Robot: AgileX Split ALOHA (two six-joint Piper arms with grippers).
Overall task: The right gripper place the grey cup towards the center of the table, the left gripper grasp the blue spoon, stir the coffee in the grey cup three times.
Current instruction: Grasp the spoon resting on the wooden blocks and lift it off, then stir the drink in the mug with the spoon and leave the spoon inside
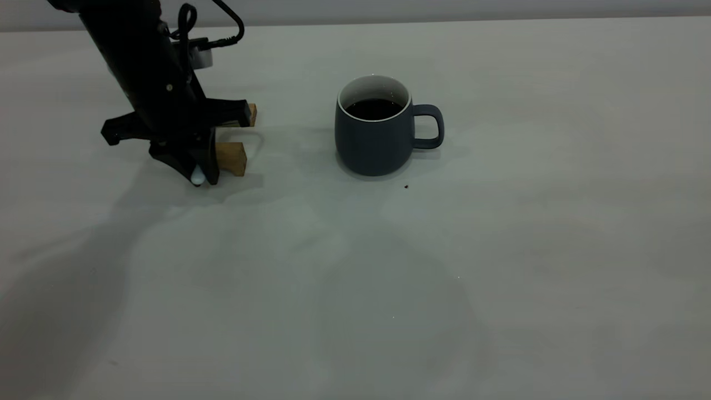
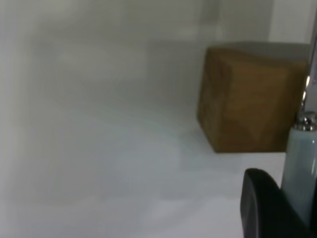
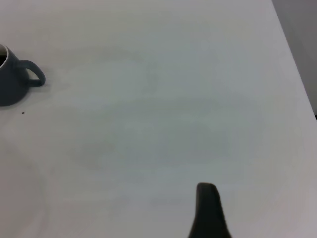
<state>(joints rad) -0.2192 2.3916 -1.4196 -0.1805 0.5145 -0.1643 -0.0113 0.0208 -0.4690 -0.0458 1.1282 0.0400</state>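
The grey cup stands upright near the table's middle, handle to the right, with dark coffee inside. It also shows far off in the right wrist view. My left gripper points down at the table on the left, shut on the blue spoon, whose pale tip shows between the fingers. In the left wrist view the spoon's pale handle lies against one dark finger. My right gripper is outside the exterior view, well away from the cup; one finger shows, with bare table beside it.
Two wooden blocks sit just right of and behind the left gripper; one block shows at the upper right of the left wrist view. A tiny dark speck lies in front of the cup. The table's edge runs past the right gripper.
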